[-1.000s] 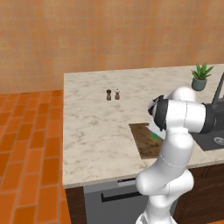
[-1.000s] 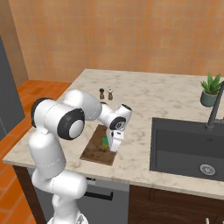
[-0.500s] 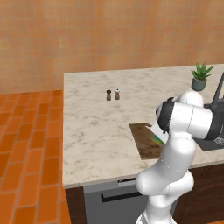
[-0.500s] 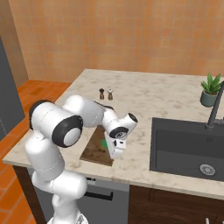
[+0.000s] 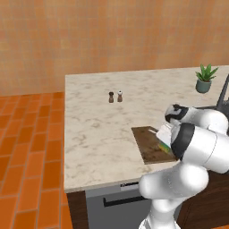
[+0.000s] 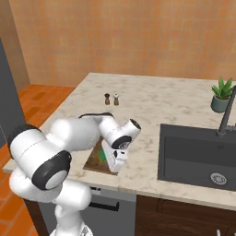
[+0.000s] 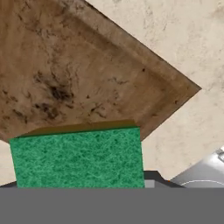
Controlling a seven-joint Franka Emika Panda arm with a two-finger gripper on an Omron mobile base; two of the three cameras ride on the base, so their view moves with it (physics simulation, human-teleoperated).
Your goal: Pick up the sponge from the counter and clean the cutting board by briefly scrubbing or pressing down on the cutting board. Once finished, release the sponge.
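The sponge (image 7: 77, 158) sits right in front of my hand, green face toward the camera, over the near corner of the cutting board (image 7: 65, 78). From the left base view I see a sliver of the sponge (image 5: 163, 147), green and yellow, at the board's (image 5: 150, 144) right edge, with my own forearm covering the rest. From the right base view the sponge (image 6: 105, 156) peeks out beside my hand, above the board's (image 6: 96, 158) front right part.

My fingers (image 6: 114, 165) point down at the board there; they are clamped on the sponge.

The board lies near the front edge of the surface (image 5: 98, 120). Behind the board, close together, stand two small shakers (image 5: 115, 96), one dark and one light. To the board's right is the dark sink (image 6: 198, 154) with its faucet (image 6: 227, 115), and beyond that a potted plant (image 6: 221, 94). The left base view hides most of the sink behind my arm; the right base view shows the basin and drain plainly. An orange tiled floor (image 5: 27, 147) lies to the board's left, past the surface.
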